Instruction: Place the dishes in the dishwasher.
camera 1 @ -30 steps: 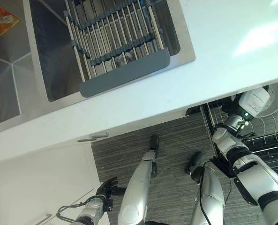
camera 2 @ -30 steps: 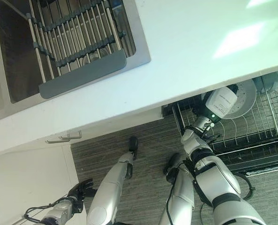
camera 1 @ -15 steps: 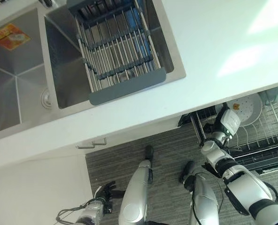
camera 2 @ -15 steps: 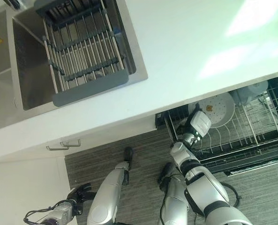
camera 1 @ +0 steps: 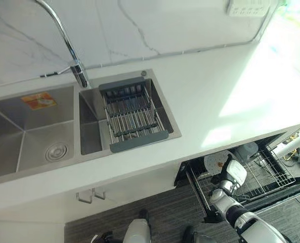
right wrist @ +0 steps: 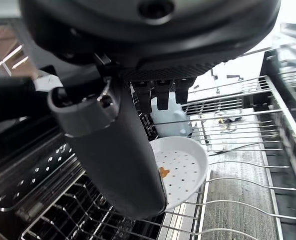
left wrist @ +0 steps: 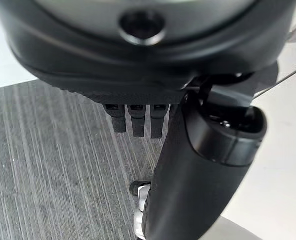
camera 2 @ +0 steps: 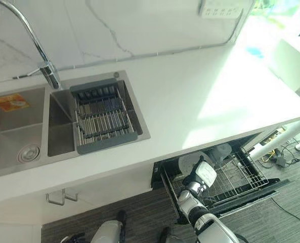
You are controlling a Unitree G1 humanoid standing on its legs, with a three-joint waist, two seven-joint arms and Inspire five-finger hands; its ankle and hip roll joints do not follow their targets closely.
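White and dotted with small holes, the plate (right wrist: 185, 170) is being seen standing on edge in the dishwasher rack (right wrist: 247, 165) at the lower right of the head views, where it shows as a pale disc (camera 1: 216, 162) under the counter edge. A pale blue cup (right wrist: 170, 117) is being seen in the rack just behind the plate. The right hand (right wrist: 160, 95) is being held over the rack near the plate, with its fingers straight and relaxed and nothing grasped. The left hand (left wrist: 135, 117) is being held above the striped grey floor (left wrist: 48, 165), its fingers likewise straight and empty. Above the rack, the white countertop (camera 1: 225, 96) is being crossed by bright light, and a grey drying rack (camera 1: 132, 119) is being seen lying across the steel sink (camera 1: 33, 136) at centre left, beneath the curved tap (camera 1: 63, 40).
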